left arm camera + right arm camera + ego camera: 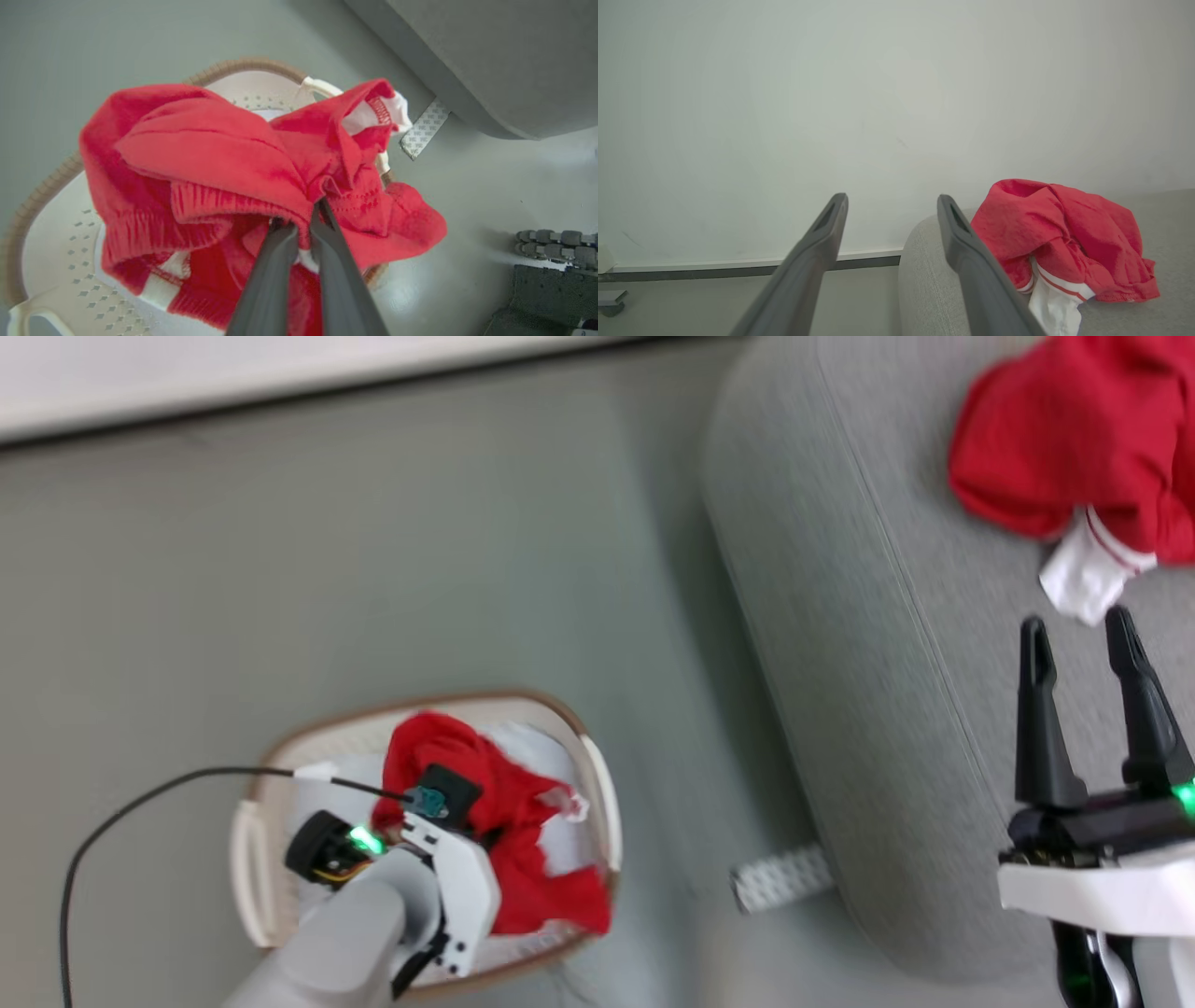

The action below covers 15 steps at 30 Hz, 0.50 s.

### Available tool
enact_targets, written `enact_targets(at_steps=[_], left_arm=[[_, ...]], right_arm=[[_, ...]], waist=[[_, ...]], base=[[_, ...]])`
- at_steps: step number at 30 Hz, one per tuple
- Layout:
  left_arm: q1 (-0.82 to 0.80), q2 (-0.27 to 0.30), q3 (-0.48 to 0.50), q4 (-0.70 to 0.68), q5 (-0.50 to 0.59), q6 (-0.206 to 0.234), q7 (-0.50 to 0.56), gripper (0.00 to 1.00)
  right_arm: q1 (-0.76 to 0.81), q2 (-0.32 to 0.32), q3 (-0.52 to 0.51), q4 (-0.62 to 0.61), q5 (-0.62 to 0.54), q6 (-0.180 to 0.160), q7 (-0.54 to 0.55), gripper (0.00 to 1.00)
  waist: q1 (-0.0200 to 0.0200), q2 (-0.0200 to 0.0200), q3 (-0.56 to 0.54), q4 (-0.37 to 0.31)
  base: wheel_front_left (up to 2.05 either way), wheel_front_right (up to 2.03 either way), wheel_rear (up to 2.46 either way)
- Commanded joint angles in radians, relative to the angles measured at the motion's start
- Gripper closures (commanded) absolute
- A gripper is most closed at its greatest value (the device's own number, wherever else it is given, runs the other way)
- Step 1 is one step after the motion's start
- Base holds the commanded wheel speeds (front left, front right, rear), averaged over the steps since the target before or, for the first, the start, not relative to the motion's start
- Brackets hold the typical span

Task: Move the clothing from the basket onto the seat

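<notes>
Grey floor meets the broad seat, where a first red garment lies just beyond my right claw, spread wide and empty. Over the basket, my left claw is pinched tight on a fold of the second red garment, ready for lifting across.

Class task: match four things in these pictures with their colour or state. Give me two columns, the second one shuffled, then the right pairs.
1 left gripper
2 right gripper
3 basket
4 seat

A open, holding nothing
B white with a brown rim
C shut on clothing
D light grey, bearing a red garment

Pairs: 1-C, 2-A, 3-B, 4-D
</notes>
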Motion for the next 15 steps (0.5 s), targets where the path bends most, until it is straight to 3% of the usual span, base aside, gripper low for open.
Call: enact_targets(at_steps=[1, 9, 15], left_arm=[[0.025, -0.015, 0.001, -0.026, -0.031, 0.002, -0.034, 1.0], [0.06, -0.033, 0.051, -0.201, -0.156, 0.002, -0.144, 1.0], [0.056, -0.016, 0.108, -0.431, -0.208, 0.029, -0.152, 1.0]], right_arm=[[0.035, -0.021, -0.014, 0.006, -0.007, -0.002, -0.003, 0.0], [0.142, -0.05, -0.013, 0.023, -0.01, -0.002, -0.003, 0.0], [0.219, -0.051, 0.001, 0.04, -0.011, -0.002, -0.003, 0.0]], waist=[[0.0001, 0.0, -0.166, 0.129], [0.0001, 0.0, -0.324, 0.211], [0.0001, 0.0, -0.408, 0.26]], base=[[0.0, 0.0, 0.0], [0.0, 0.0, 0.0], [0.0, 0.0, 0.0]])
